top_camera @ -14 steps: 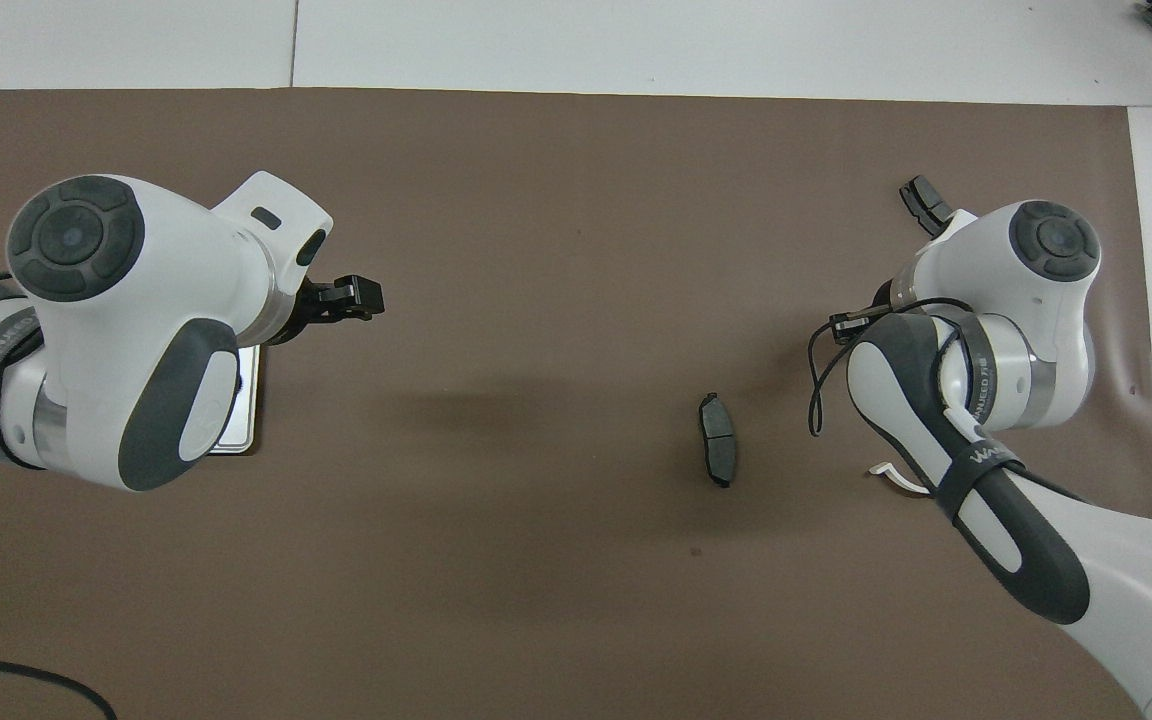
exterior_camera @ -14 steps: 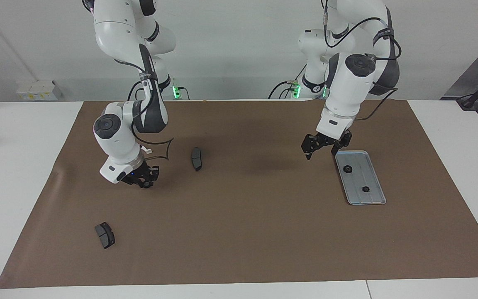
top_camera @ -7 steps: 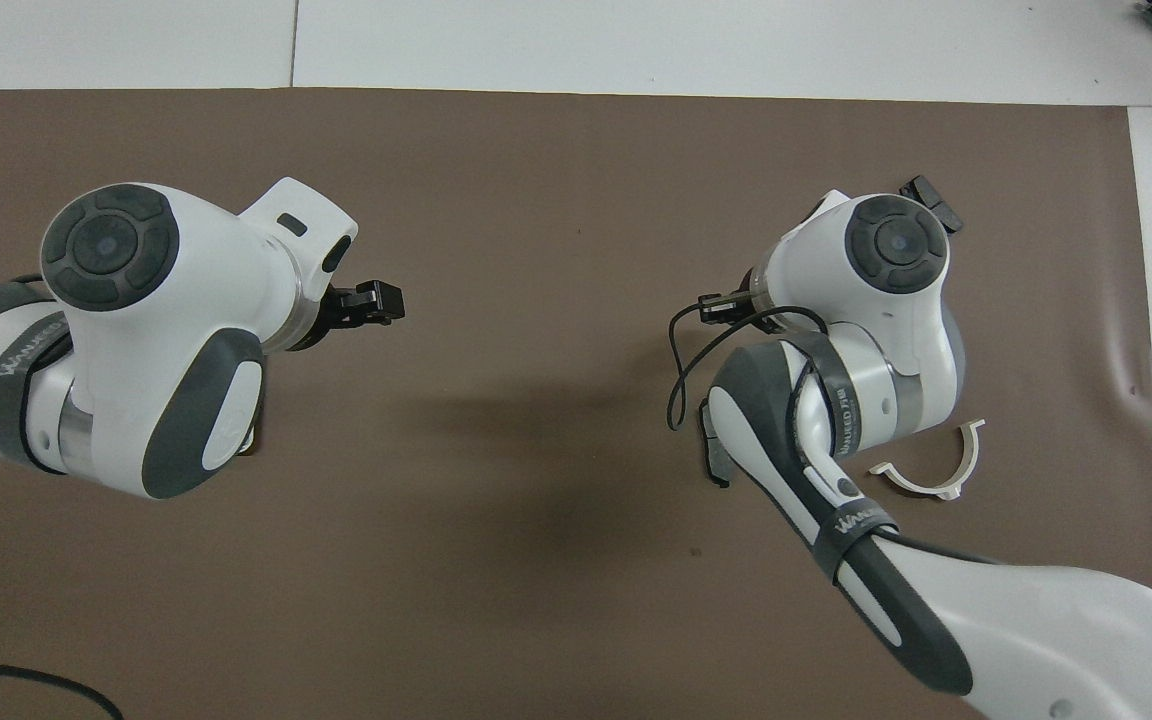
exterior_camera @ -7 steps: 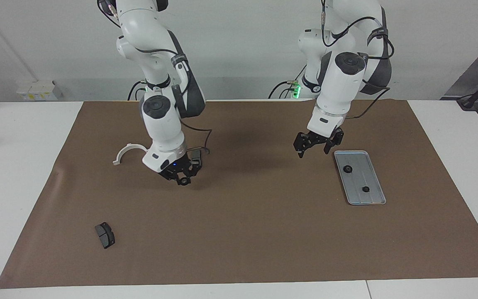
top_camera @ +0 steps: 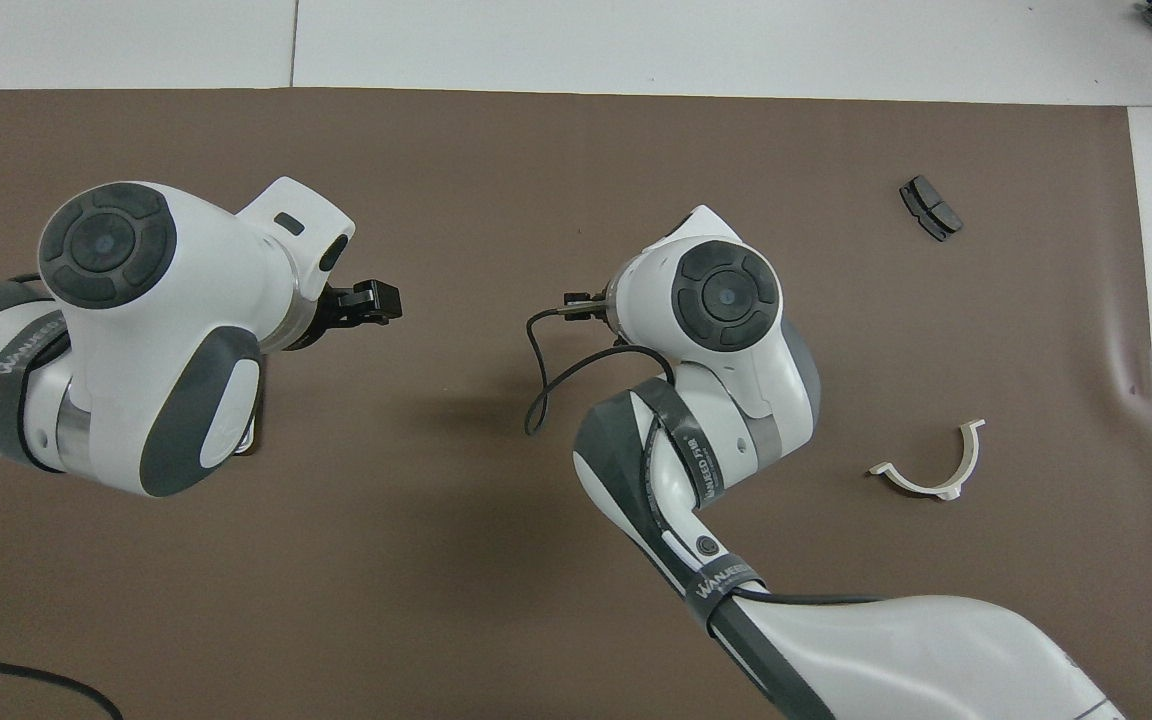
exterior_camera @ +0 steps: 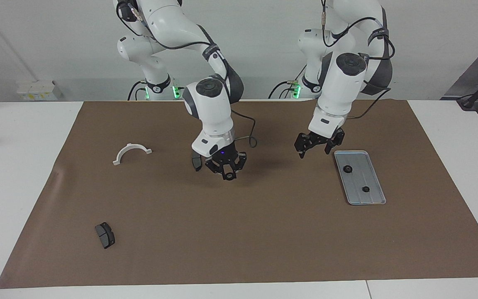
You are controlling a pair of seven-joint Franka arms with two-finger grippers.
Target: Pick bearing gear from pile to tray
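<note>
My right gripper (exterior_camera: 229, 176) hangs over the middle of the brown mat, shut on a small black bearing gear (exterior_camera: 230, 177) at its fingertips. In the overhead view the wrist hides that gripper. The silver tray (exterior_camera: 375, 198) lies toward the left arm's end and holds two black gears (exterior_camera: 347, 169) (exterior_camera: 365, 189). My left gripper (exterior_camera: 315, 151) (top_camera: 368, 302) waits open over the mat beside the tray. The left arm covers most of the tray (top_camera: 252, 441) from above. The pile is a loose scatter: a white half-ring bracket (exterior_camera: 131, 151) (top_camera: 931, 472) and dark brake pads (exterior_camera: 105, 235) (top_camera: 930, 207).
A second brake pad (exterior_camera: 196, 161) lies on the mat just beside my right gripper, partly hidden by it. The brown mat (exterior_camera: 264, 232) covers most of the white table. A black cable (top_camera: 546, 390) loops from the right wrist.
My right arm has swung with the gear from the pile's end toward the middle of the mat, uncovering the white bracket. The left gripper shifted only slightly beside the tray.
</note>
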